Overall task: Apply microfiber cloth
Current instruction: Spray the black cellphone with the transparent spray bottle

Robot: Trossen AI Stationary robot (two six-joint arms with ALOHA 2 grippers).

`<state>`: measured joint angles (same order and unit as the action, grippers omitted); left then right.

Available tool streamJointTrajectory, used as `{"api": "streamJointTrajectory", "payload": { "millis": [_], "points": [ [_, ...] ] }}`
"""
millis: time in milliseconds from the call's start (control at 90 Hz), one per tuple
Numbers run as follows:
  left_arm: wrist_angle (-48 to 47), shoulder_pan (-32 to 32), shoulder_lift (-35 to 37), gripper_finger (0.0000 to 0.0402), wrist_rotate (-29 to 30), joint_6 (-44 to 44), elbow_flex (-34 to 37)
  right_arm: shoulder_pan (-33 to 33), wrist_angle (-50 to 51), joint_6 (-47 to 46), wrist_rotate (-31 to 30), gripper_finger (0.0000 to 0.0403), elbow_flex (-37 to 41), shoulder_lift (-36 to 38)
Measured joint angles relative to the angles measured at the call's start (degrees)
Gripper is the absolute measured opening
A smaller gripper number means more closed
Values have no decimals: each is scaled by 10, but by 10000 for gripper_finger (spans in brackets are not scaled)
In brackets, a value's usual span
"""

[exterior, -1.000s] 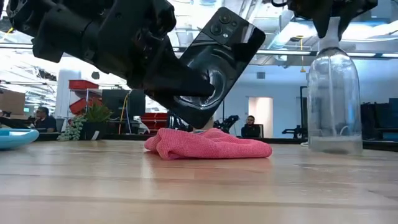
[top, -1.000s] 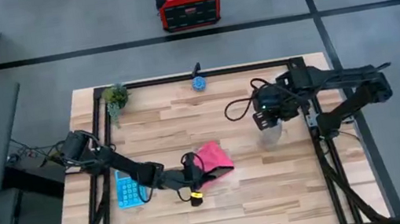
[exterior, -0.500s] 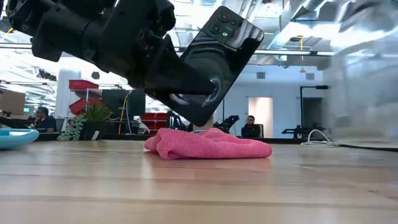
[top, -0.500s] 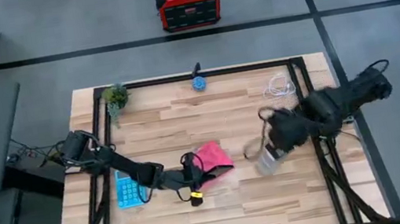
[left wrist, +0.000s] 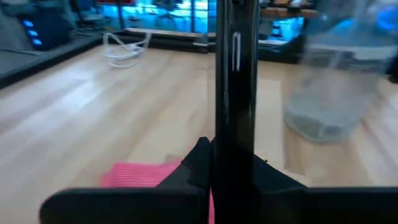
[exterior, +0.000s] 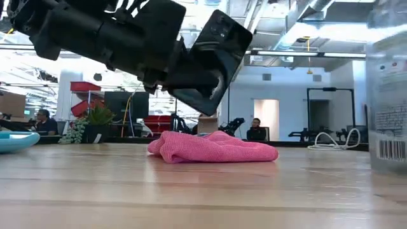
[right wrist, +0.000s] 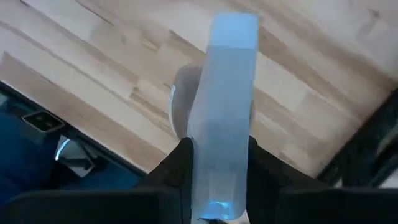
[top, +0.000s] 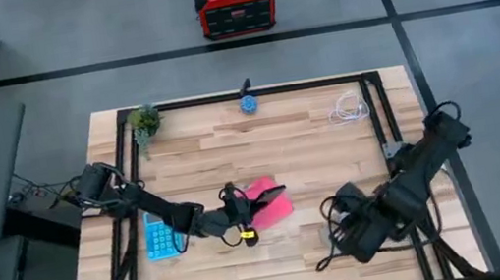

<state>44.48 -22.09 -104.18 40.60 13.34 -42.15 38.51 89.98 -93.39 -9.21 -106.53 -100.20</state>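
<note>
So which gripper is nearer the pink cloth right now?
Left. The left gripper holds the phone just above the microfiber cloth; the right gripper is farther off holding a clear bottle.

Cloth (exterior: 213,147): soft pink fabric, nubby matt weave, crumpled below the left fingers.
Phone (exterior: 213,60): glossy black, smooth, between the left fingers.
Bottle (exterior: 388,89): clear smooth plastic, paper label, between the right fingers.
Table (top: 301,147): pale planked wood, satin.
</note>
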Motion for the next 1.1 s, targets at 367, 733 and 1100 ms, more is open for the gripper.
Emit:
{"api": "streamJointTrajectory", "payload": {
  "millis": [367,733,1100],
  "points": [
    [-10,0,0,9,15,9,0,-46,-56,133,-6,138,-44,-42],
    [-27,0,0,9,15,17,0,-11,-44,181,-12,254,-43,-7],
    [-31,-2,0,9,14,19,0,78,2,24,-119,252,97,-5]
  ]
}}
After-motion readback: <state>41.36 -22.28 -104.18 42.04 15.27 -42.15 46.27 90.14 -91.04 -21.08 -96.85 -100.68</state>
